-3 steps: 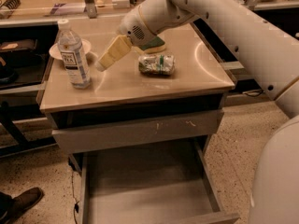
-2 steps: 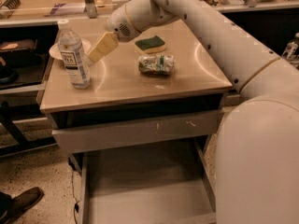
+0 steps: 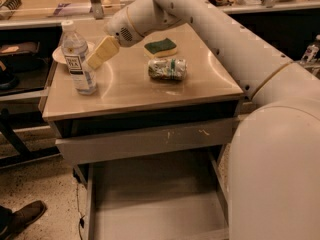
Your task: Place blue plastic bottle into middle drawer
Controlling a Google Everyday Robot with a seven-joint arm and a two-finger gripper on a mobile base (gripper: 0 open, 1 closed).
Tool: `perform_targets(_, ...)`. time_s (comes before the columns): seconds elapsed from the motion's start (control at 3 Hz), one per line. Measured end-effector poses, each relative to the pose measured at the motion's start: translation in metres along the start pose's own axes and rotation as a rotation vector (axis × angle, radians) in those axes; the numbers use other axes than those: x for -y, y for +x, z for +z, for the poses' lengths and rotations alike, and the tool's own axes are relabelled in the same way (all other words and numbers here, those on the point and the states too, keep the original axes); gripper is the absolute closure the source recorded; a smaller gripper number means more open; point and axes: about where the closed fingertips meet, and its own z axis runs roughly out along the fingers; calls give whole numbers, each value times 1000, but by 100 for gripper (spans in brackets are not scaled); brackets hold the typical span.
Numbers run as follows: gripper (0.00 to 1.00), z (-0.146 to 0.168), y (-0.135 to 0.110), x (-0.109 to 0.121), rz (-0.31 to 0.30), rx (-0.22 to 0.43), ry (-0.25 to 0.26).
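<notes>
The blue plastic bottle point(image 3: 78, 59) stands upright at the back left of the tabletop point(image 3: 130, 86); it is clear, with a white cap and a pale label. My gripper point(image 3: 96, 58) reaches in from the right at label height, and its tip is right at the bottle's right side. The bottle still rests on the table. The middle drawer point(image 3: 155, 199) is pulled out below the table, and its flat grey bottom shows nothing in it. Above it sits a closed grey drawer front point(image 3: 145, 141) with pale scratch marks.
A green sponge point(image 3: 160, 47) and a crushed can point(image 3: 167, 69) lie right of the gripper. A pale bowl point(image 3: 60, 55) sits behind the bottle. My white arm point(image 3: 240, 49) crosses the right side. A shoe point(image 3: 22, 218) is on the floor at the lower left.
My gripper has moved left across the table from near the can and sponge, right up to the bottle's side. The bottle has not moved.
</notes>
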Motion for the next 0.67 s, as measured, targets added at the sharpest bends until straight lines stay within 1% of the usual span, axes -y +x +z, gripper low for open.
perform_targets(0.33,0,17,-13,5,-15,9,-9)
perform_targets(0.67,0,37,-21,-11,-12,14,-52)
